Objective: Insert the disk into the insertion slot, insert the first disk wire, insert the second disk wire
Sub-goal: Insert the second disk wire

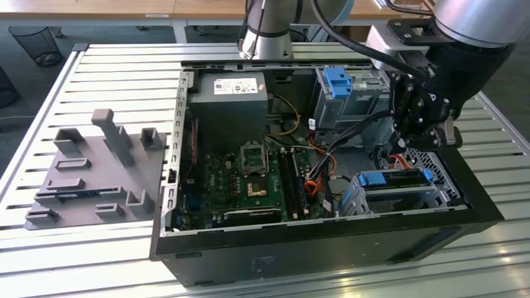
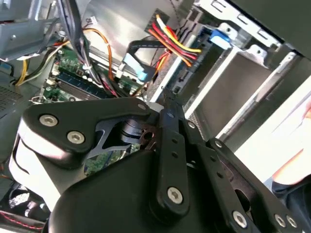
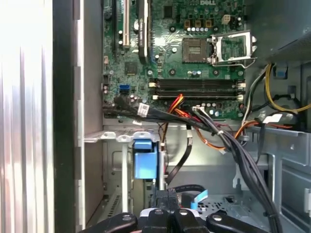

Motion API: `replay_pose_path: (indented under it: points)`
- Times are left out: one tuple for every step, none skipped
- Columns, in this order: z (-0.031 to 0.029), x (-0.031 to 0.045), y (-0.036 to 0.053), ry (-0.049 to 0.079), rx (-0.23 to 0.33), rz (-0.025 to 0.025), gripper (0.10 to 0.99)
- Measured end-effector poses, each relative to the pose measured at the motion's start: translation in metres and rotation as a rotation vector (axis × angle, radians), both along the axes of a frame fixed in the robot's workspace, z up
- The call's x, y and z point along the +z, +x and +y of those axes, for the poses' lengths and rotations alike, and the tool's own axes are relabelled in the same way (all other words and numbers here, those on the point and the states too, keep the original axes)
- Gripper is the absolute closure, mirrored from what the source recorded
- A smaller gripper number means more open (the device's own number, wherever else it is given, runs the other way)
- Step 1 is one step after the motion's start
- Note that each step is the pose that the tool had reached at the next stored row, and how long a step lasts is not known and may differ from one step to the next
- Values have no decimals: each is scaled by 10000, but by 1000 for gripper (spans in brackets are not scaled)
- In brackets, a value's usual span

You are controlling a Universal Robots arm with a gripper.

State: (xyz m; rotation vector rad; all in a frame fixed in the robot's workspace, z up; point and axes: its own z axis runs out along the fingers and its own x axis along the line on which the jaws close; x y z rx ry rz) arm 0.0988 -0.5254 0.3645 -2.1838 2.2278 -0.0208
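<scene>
**Item:** The disk (image 1: 396, 180) is seated in the insertion slot (image 1: 356, 198), at the corner of the computer case (image 1: 314, 248) towards the exterior view's right. Its bright blue frame and a strip of silver body show above the cage walls.

**Handling, as judged:** The body is rigid metal, dense for its bulk and sensitive to knocks. Its flat faces are smooth and likely to slip. The blue plastic frame gives a little and offers the safer hold, along its long edges and clear of the label face and connector end.

**Slot:** Thin silver sheet metal, slotted and perforated, probably sharp at the edges. It fits closely around the drive.

**Wires:** In the second wrist view a flat black cable (image 2: 138, 60) with a pale blue end and a red-and-yellow bundle (image 2: 170, 39) lie near the cage. They look soft and springy, best held by their hard plug housings. Whether either is plugged in cannot be told.

**Tool:** The tool (image 1: 426, 141) is black with linked arms. It hangs over the cables just beside the slot, apart from the disk. It is pressed together.

**Surroundings:**
- a green motherboard (image 1: 248, 180)
- a taller grey bay (image 1: 339, 102) with a blue tab
- a pale slatted worktop (image 1: 124, 68)
- a grey moulded fixture (image 1: 91, 177) beside the case
</scene>
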Motion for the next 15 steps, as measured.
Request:
replay_pose_path:
  points:
    - [32,0,-2,-1,0,0,980]
    - [66,-2,-4,-1,0,0,980]
    - [96,-4,-5,-1,0,0,980]
    - [118,-6,-5,-1,1,0,980]
    - [129,-9,-4,-1,1,0,980]
    - [136,-13,-5,0,1,0,980]
    - [142,-19,-5,0,0,0,980]
    - [149,-26,-5,-1,0,0,980]
    - [158,-34,-5,-1,0,0,980]
    - [167,-41,-5,0,0,0,980]
    - [175,-47,-5,0,0,0,980]
    - [181,-52,-5,-1,1,0,973]
    - [186,-59,-5,0,0,0,973]
    - [189,-68,-5,2,0,0,914]
    - [193,-74,-5,1,0,0,914]
